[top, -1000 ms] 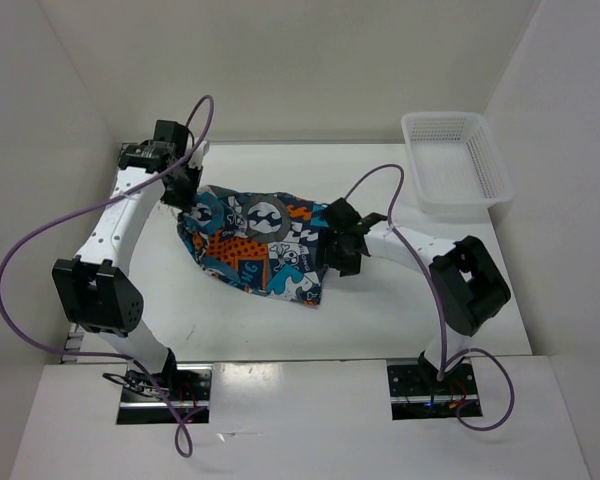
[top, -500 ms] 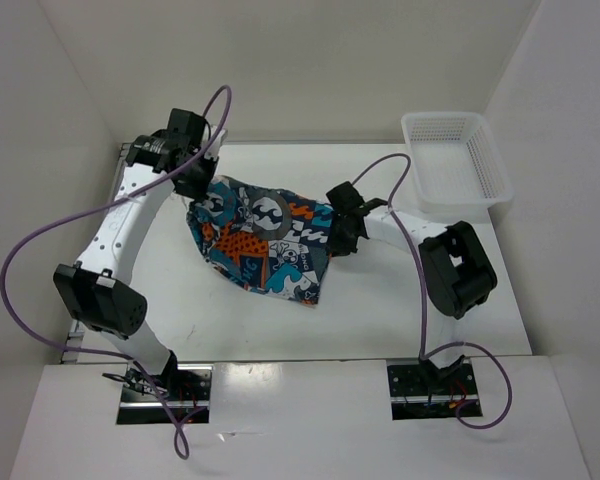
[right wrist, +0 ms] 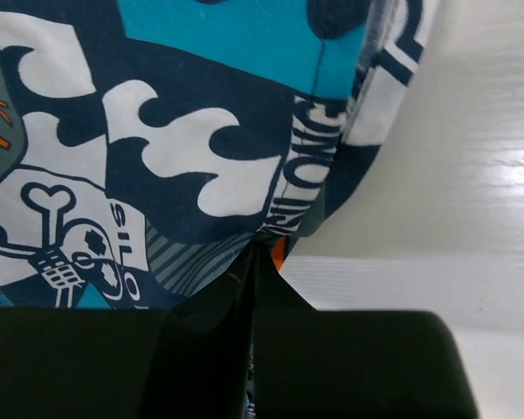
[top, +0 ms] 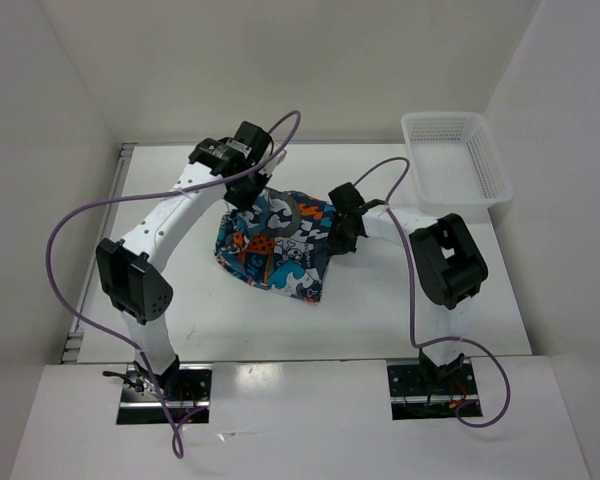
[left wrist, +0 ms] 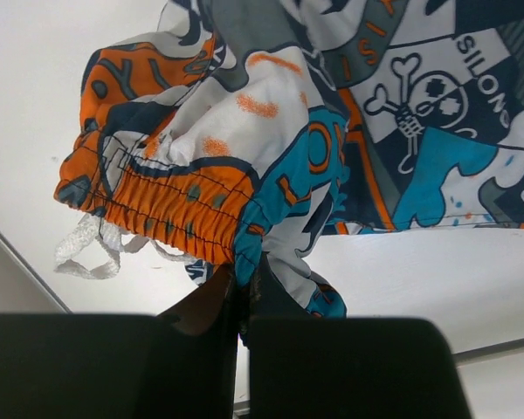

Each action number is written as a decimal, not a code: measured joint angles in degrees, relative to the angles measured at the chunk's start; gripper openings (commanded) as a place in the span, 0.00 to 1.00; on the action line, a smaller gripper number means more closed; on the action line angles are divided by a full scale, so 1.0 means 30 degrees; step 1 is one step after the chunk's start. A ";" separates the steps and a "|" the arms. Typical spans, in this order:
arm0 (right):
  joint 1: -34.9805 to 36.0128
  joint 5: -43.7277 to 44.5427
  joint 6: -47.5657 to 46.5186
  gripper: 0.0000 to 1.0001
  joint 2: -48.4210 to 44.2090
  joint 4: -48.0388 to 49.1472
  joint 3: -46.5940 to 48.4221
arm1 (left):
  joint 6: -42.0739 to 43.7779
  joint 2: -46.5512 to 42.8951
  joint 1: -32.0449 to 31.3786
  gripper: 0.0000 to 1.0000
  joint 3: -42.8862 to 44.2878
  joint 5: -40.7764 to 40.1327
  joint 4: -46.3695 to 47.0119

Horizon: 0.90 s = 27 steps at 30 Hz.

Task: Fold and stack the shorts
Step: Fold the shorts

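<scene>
Far right, basket [top: 455,160]; open table [top: 270,325] before shorts [top: 275,250]

shorts [left wrist: 271,157] print, lettering reading roughly "SILONG" beside a skull [left wrist: 410,94], other letters fold-cut, unreadable

You see the shorts [top: 275,252] bunched and partly lifted off the white tabletop [top: 180,295] between your two arms. Your left fingers [top: 246,194] meet the cloth at its far left corner, and your right fingers [top: 337,234] at its right edge. A white mesh basket [top: 497,165] stands at the far right, apart from the shorts.
</scene>
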 measured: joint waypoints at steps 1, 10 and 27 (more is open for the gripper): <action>0.0000 -0.0087 0.0007 0.00 0.0051 0.0131 0.0000 | 0.0000 0.0189 -0.0233 0.00 0.0138 -0.0066 -0.0044; 0.0000 -0.0474 0.0022 0.00 0.0153 0.0670 -0.0029 | 0.0000 0.0415 -0.1974 0.00 -0.0998 0.1435 0.3024; -0.0197 -0.0692 0.0109 0.33 0.0036 0.0896 -0.0160 | 0.0000 0.0612 -0.3067 0.37 -0.4473 0.6331 0.8196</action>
